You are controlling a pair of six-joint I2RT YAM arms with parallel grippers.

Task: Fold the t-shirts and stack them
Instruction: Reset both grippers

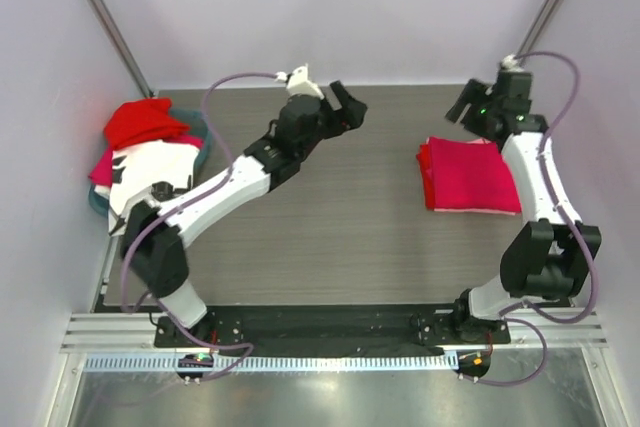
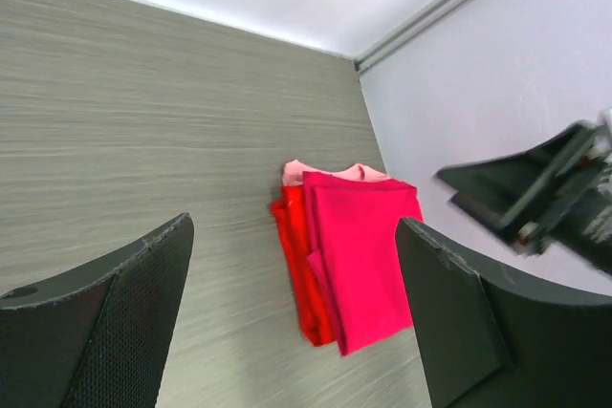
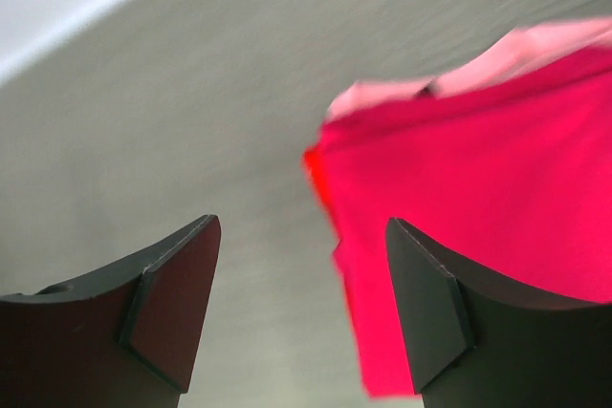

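Note:
A stack of folded shirts [image 1: 470, 175], magenta on top of red and pink, lies on the right of the table. It shows in the left wrist view [image 2: 356, 244] and the right wrist view [image 3: 478, 217]. A heap of unfolded shirts [image 1: 145, 147], red, pink and white, lies at the far left. My left gripper [image 1: 347, 107] is open and empty, raised over the table's far middle. My right gripper [image 1: 466, 107] is open and empty, raised just beyond the stack's far left corner.
A teal basket holds the heap on the left. The grey wood-grain table [image 1: 340, 227] is walled by white panels at the back and sides. A metal rail [image 1: 330, 332] runs along the near edge.

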